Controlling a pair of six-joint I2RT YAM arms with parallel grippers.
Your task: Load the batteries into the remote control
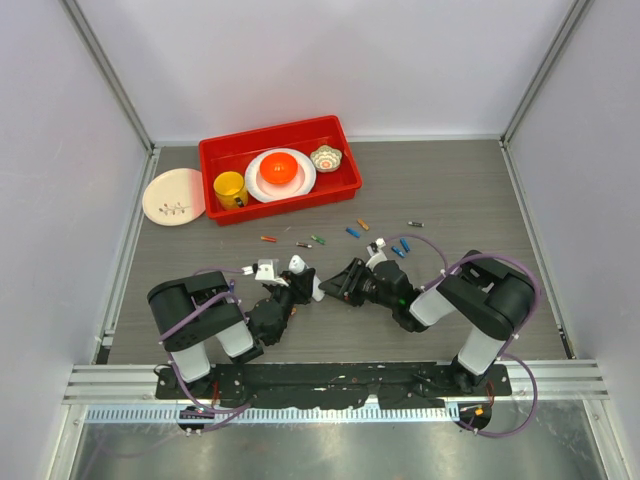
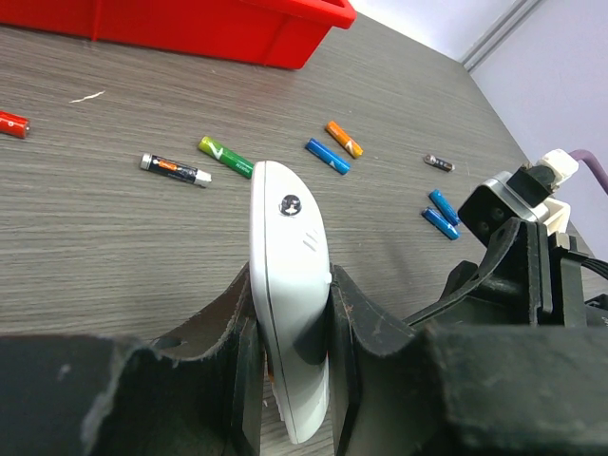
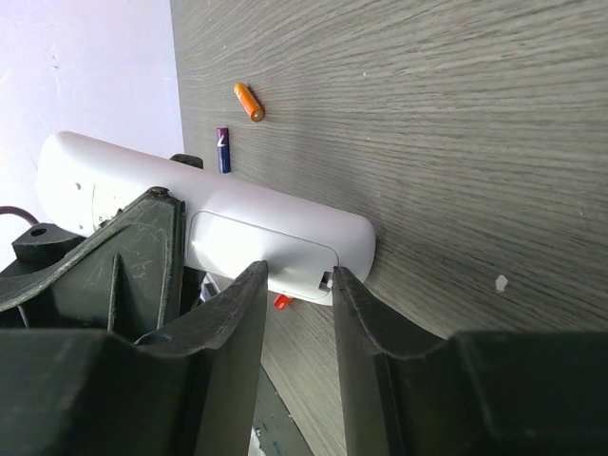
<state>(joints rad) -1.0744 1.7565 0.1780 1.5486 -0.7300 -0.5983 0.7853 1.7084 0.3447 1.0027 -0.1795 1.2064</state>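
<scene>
Directly before the narrowly parted right claw [image 3: 296, 274], the remote control [image 3: 237, 223] lies crosswise, clamped by the left claw [image 2: 293, 290].

So the left gripper [image 2: 293, 332] has the white remote control [image 2: 290, 285] pinched edge-on between its black fingers [image 2: 366, 323], rounded end poking up over the grey wood-grain counter [image 2: 95, 247]. Batteries are scattered flat behind it: a black-and-orange one [image 2: 176, 170] with a green one [image 2: 225, 157] just beside it, then a blue one [image 2: 327, 156] next to an orange one [image 2: 343, 139], a tiny dark grey one [image 2: 438, 162] further right, and a pair of blue ones [image 2: 441, 215] lying side by side. A red one [image 2: 11, 123] is cut off at the left edge. Red bin [image 2: 209, 28] sits along the back, and the right arm [image 2: 532, 247] is crowding in from the right
</scene>
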